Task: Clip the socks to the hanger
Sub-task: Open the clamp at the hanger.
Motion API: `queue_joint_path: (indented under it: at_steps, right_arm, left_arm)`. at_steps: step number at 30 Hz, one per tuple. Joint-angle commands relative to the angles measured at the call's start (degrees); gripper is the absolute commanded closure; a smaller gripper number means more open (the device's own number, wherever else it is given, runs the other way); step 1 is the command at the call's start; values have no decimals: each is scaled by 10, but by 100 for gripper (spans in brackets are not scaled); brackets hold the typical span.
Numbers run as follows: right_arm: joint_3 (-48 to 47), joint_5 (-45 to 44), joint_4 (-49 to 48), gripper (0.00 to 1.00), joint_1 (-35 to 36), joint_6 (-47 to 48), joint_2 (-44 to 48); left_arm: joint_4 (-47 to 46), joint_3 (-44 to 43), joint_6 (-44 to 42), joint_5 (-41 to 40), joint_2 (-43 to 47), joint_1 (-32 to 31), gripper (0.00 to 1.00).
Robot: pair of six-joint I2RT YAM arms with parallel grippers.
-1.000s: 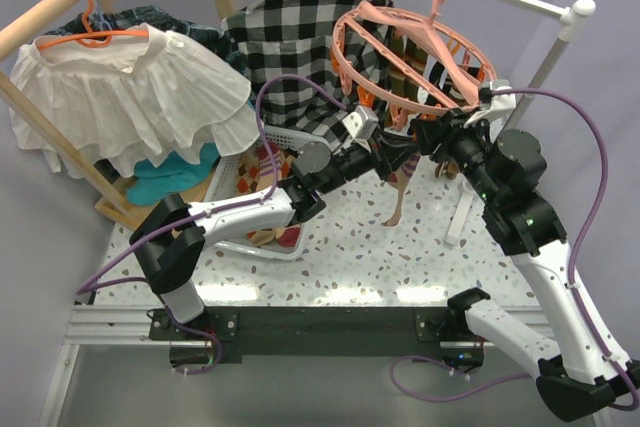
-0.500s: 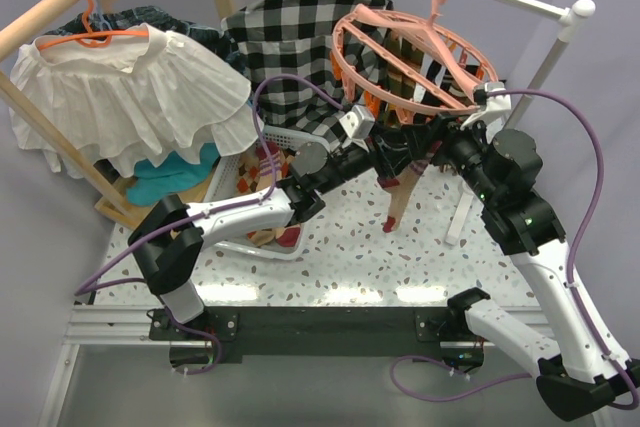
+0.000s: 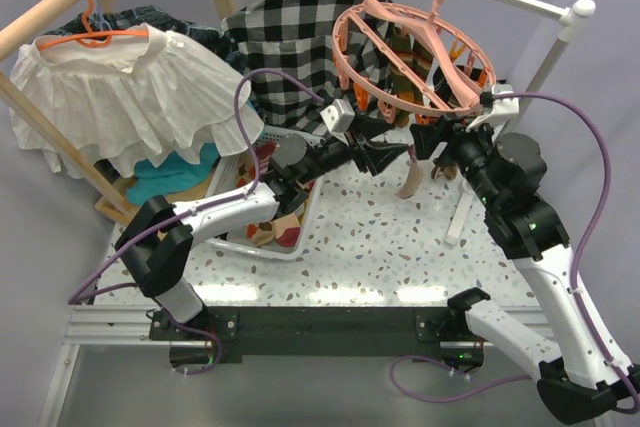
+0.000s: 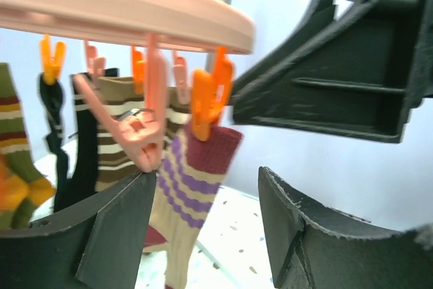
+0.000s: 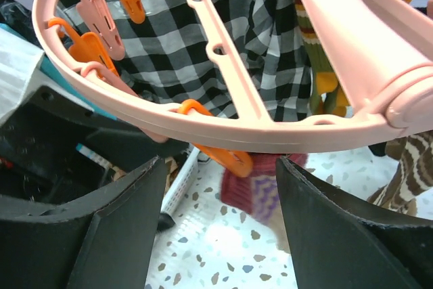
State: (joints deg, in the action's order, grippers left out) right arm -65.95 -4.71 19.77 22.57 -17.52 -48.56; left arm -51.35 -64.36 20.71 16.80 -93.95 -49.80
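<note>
The salmon-pink hanger point(image 3: 415, 52) hangs tilted from the rail, and its ring point(image 5: 223, 123) crosses the right wrist view. A sock point(image 4: 196, 167) with a maroon cuff, purple stripes and a cream foot hangs from an orange peg point(image 4: 206, 96) on the near rim. The same sock point(image 3: 412, 179) dangles over the table between both arms. My left gripper point(image 4: 203, 235) is open just below and in front of it, holding nothing. My right gripper point(image 5: 220, 228) is open under the ring, and the sock point(image 5: 260, 184) hangs beyond its fingers. Several other socks point(image 4: 111, 143) are clipped further round.
A white mesh basket point(image 3: 285, 237) with more socks sits on the table left of centre. Behind the hanger hangs a black-and-white checked shirt point(image 3: 285, 47). A white blouse point(image 3: 130, 97) on an orange coat hanger fills the left. A white rail post point(image 3: 545, 67) stands at the right.
Both grippers have opened. The striped sock has left the left gripper and now hangs from the peg. The left arm has drawn back to the left, and the hanger has swung slightly.
</note>
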Motion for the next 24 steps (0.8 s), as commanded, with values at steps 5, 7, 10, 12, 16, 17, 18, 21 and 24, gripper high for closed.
queue_joint_path:
  at_steps: [5, 7, 10, 12, 16, 17, 18, 21, 24]
  right_arm:
    - [-25, -61, 9, 31, 1, 32, 2]
    - [-25, -71, 10, 31, 1, 35, 1]
    - [-27, -91, 16, 31, 2, 39, -3]
    - [-29, -101, 18, 31, 2, 41, -5]
    - [-32, -139, 24, 31, 2, 41, -7]
    - [-33, -151, 26, 31, 1, 42, -7]
    - [-35, -156, 28, 31, 2, 42, -7]
    - [-36, -163, 31, 30, 2, 46, -7]
    - [-34, -152, 28, 30, 2, 50, -4]
  left_arm:
    - [-7, -23, -3, 85, 13, 40, 27]
    - [-7, -28, -3, 90, 11, 48, 27]
    - [-4, -39, -3, 102, 5, 55, 26]
    - [-2, -46, -3, 109, 1, 58, 26]
    - [1, -56, -7, 116, -3, 63, 26]
    - [3, -59, -9, 116, -3, 63, 26]
    - [4, -60, -9, 115, -4, 64, 26]
    - [2, -62, -8, 115, -8, 68, 26]
    - [0, -69, -6, 115, -13, 71, 29]
